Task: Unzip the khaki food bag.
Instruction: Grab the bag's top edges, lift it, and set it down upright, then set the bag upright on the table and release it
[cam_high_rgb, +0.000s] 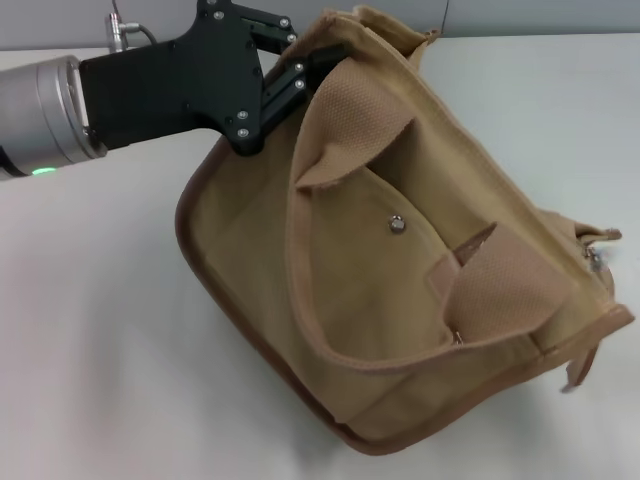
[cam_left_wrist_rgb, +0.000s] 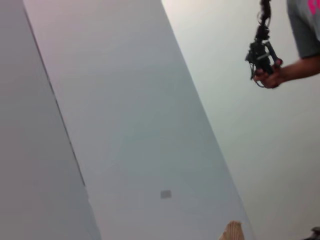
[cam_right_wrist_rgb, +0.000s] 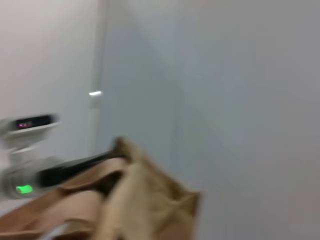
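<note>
White table (cam_high_rgb: 100, 350), khaki food bag (cam_high_rgb: 400, 280), left claw (cam_high_rgb: 300, 60).

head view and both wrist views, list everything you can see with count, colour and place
khaki food bag: one, tan with brown piping, held tilted over the table by the left gripper, filling the centre and right of the head view
handle: one, tan webbing, looping from near the bag's top to near its right end
snap button: one, silver, on the front pocket flap
zipper: one, metal, at the bag's right end
table: one, white, under the bag
wall: pale grey, in both wrist views
person: one, grey shirt, far off in the left wrist view, holding a dark device
left gripper: one, black, at the bag's top left edge
right gripper: not in view
</note>
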